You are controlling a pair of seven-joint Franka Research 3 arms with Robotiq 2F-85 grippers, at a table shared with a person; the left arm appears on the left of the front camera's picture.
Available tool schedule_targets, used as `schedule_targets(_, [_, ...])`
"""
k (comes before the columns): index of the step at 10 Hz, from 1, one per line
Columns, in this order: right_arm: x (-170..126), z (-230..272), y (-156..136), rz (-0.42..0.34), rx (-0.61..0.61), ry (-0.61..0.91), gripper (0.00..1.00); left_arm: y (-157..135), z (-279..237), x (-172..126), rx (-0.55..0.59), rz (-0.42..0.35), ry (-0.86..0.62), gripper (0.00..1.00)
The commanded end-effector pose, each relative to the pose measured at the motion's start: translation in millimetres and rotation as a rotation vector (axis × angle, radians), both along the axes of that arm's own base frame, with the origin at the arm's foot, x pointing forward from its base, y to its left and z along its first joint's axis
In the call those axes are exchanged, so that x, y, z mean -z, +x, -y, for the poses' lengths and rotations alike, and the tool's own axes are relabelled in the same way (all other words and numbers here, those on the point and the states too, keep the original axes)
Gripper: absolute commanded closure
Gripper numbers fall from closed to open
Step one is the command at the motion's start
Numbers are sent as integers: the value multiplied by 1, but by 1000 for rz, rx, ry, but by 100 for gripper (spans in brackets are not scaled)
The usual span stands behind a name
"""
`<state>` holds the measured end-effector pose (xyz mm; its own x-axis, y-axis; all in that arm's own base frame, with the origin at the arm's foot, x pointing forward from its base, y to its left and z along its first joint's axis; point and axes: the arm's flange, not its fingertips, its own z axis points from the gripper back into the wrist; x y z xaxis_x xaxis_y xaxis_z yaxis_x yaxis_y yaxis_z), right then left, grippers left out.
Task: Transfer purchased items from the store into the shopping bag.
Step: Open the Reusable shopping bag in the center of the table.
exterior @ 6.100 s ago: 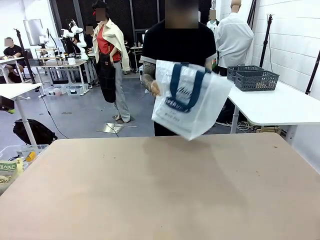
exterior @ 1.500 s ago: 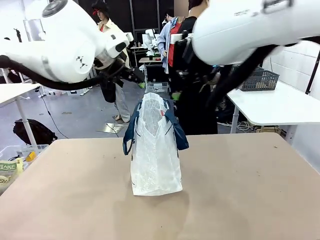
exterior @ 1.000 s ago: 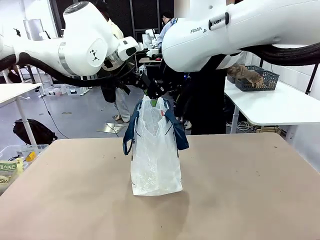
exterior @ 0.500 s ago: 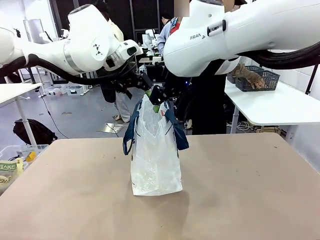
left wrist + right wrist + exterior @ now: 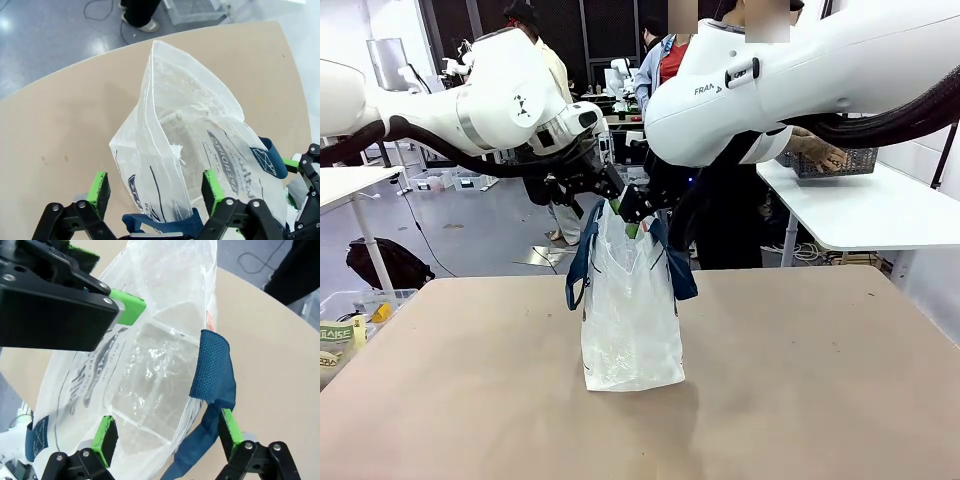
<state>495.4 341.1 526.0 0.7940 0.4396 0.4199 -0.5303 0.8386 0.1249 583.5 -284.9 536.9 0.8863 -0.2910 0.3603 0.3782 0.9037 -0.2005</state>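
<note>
Front view: shopping bag (image 5: 630, 320) upright on table (image 5: 820, 380); mouth hidden behind left gripper (image 5: 611, 197) and right gripper (image 5: 638, 212), both at the bag's top; jaw spread hard to read here; basket (image 5: 855, 162) well right of the bag, partly hidden by the right arm.
Left wrist view: left gripper (image 5: 155, 189) spread wide astride the bag's near wall, clamping nothing.
Right wrist view: right gripper (image 5: 167, 434) wide open astride the bag's rim and blue handle (image 5: 212, 365), holding nothing; contents indistinct through the film.
</note>
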Motion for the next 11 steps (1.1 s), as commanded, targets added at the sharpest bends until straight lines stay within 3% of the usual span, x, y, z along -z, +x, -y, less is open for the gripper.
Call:
schedule_targets(1, [-3, 0, 3, 18, 26, -34, 16, 6, 6, -7, -25, -5, 31, 31])
schedule_targets(4, [-2, 1, 4, 8, 22, -40, 74, 5, 2, -8, -42, 6, 26, 86])
schedule_targets(5, [-3, 0, 4, 4, 18, -42, 94, 5, 1, -8, -44, 7, 26, 100])
schedule_targets(6, [-3, 1, 4, 1, 20, -45, 100, 5, 1, -7, -43, 6, 29, 100])
schedule_targets(11, [-2, 20, 8, -5, 131, -74, 100, -6, -41, -10, -95, 15, 93, 100])
